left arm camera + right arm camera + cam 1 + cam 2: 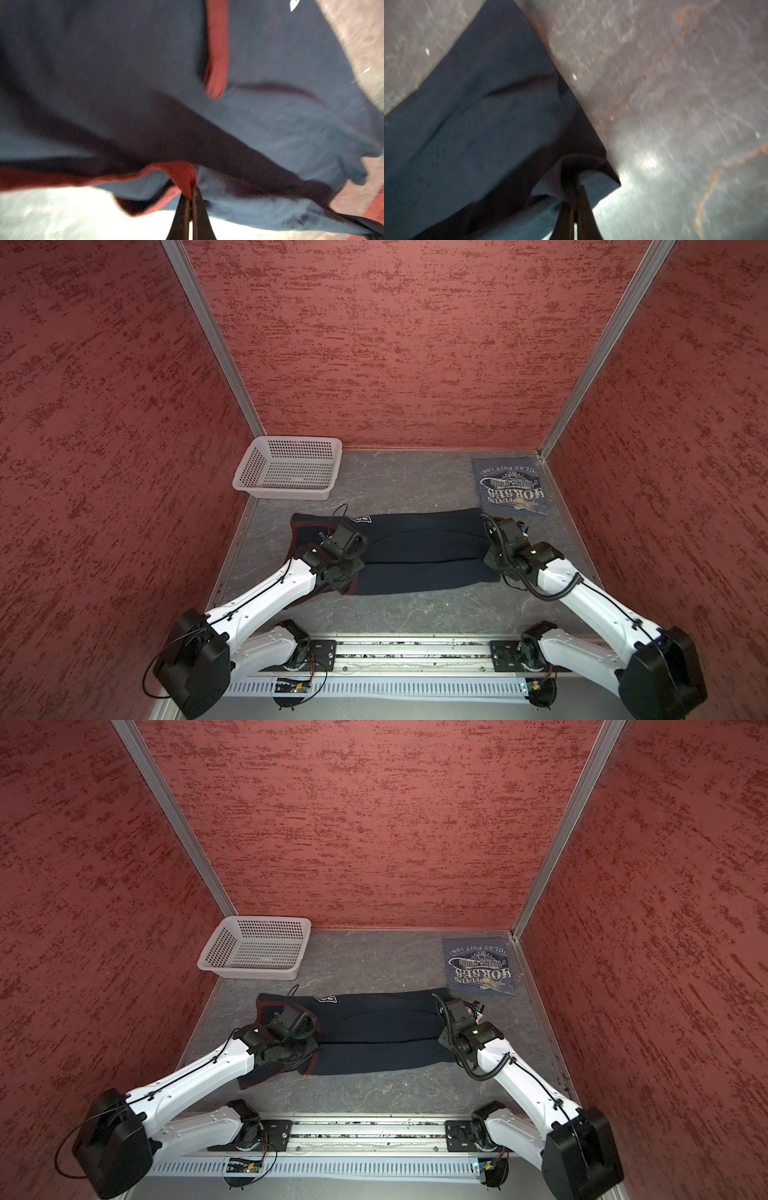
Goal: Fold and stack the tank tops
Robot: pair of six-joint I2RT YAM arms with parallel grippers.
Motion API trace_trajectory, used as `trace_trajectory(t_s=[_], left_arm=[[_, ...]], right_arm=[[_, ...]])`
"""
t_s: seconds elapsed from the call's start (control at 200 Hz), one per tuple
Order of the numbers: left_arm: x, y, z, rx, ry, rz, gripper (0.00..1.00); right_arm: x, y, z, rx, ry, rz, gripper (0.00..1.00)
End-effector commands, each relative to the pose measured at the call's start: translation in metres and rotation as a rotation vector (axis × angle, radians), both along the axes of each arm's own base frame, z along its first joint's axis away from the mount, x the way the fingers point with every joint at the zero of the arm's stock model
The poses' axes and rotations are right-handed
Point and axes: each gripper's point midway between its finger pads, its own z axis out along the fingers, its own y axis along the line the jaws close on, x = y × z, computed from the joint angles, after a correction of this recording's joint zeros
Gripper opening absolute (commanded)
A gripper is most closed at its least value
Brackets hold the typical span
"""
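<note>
Pincers (191,196) around navy top (415,547) edges

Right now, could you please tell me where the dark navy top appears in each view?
Top view: dark navy top across the middle of the grey table.
Top view: the top mid-table too.
Left wrist view: the top fills most, maroon trim in the left gripper.
Right wrist view: the top covers half, corner in the right gripper.
Shared landmark: the grey table.
</note>
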Motion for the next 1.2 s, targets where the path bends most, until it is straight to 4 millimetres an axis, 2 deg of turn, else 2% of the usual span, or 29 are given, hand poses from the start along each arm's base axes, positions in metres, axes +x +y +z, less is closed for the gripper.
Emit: trace_trajectory(t_s=[0.0, 0.165, 0.276, 0.321, 0.386, 0.426, 0.506, 0.591, 0.711, 0.832, 0.917, 0.967, 1.057, 1.192], left_arm=[[0.029, -0.01, 0.008, -0.054, -0.071, -0.048, 0.05], [0.055, -0.008, -0.003, -0.039, -0.06, -0.035, 0.06], [0.066, -0.007, -0.015, -0.031, -0.042, -0.025, 0.09], [0.07, -0.005, -0.019, -0.026, -0.037, -0.022, 0.13], [0.075, -0.002, -0.02, -0.011, -0.036, -0.021, 0.21], [0.077, 0.002, -0.018, 0.008, -0.039, -0.018, 0.26], [0.082, 0.009, -0.008, 0.04, -0.066, -0.02, 0.36], [0.082, 0.016, 0.005, 0.09, -0.09, -0.031, 0.48], [0.067, 0.018, 0.022, 0.16, -0.118, -0.073, 0.55], [0.049, -0.006, 0.026, 0.159, -0.13, -0.167, 0.55], [0.041, -0.026, 0.019, 0.147, -0.107, -0.222, 0.53], [0.039, -0.03, 0.011, 0.163, -0.084, -0.233, 0.51], [0.04, -0.024, -0.002, 0.221, -0.037, -0.208, 0.49], [0.046, -0.018, -0.008, 0.265, -0.037, -0.187, 0.51]], right_arm=[[0.041, 0.007, 0.02, 0.031, -0.124, 0.054, 0.05], [0.07, 0.009, 0.021, 0.043, -0.171, 0.078, 0.07], [0.079, 0.003, 0.014, 0.02, -0.165, 0.072, 0.1], [0.081, 0.001, 0.009, 0.013, -0.151, 0.072, 0.17], [0.081, -0.001, 0.003, -0.001, -0.126, 0.074, 0.34], [0.08, -0.004, 0.001, -0.02, -0.108, 0.073, 0.41], [0.076, -0.013, 0.004, -0.065, -0.091, 0.054, 0.5], [0.072, -0.011, 0.012, -0.054, -0.115, 0.07, 0.55], [0.062, 0.007, 0.021, -0.012, -0.142, 0.147, 0.57], [0.054, 0.029, 0.016, 0.018, -0.124, 0.235, 0.57], [0.054, 0.048, 0.01, 0.051, -0.106, 0.292, 0.56], [0.056, 0.056, 0.007, 0.061, -0.1, 0.312, 0.56], [0.06, 0.062, 0.001, 0.067, -0.085, 0.32, 0.56], [0.065, 0.062, -0.002, 0.057, -0.087, 0.313, 0.56]])
